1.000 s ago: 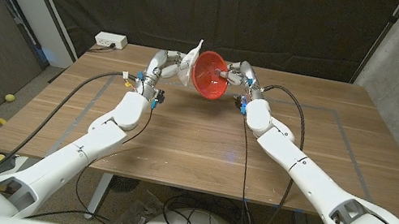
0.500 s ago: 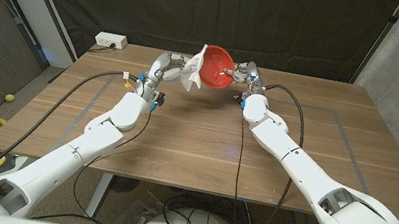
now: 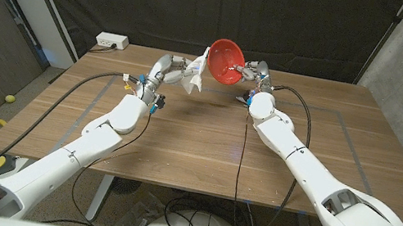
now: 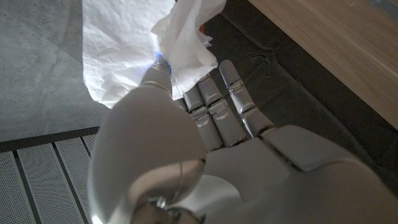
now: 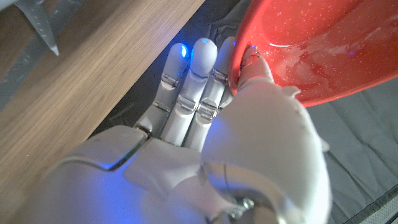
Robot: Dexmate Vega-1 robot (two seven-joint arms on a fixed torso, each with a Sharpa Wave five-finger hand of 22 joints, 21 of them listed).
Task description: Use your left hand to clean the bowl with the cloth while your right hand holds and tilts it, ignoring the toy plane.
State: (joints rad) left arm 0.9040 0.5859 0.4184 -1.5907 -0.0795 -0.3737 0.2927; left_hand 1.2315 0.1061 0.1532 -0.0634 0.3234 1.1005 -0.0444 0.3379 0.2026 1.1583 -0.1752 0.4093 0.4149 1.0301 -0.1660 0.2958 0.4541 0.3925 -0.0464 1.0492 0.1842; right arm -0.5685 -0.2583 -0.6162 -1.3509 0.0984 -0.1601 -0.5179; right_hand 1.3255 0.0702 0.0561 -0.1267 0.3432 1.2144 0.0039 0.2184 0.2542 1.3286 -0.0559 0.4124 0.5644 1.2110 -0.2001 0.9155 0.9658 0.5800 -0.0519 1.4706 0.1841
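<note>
Right robot hand (image 3: 248, 73) pinches the rim of the red bowl (image 3: 226, 57), thumb inside and fingers (image 5: 186, 93) behind, holding it lifted above the desk's (image 3: 204, 143) far edge, opening tilted toward the camera. Left robot hand (image 3: 173, 68) grips the white cloth (image 3: 196, 71), which hangs just beside the bowl's left rim. The near and side desk surface lies open; a power strip (image 3: 112, 41) sits at the far-left corner.

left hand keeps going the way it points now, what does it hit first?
Most likely the bowl: the left hand points toward it with the cloth leading, so the cloth would touch its rim first. Depth between them is unclear.
</note>
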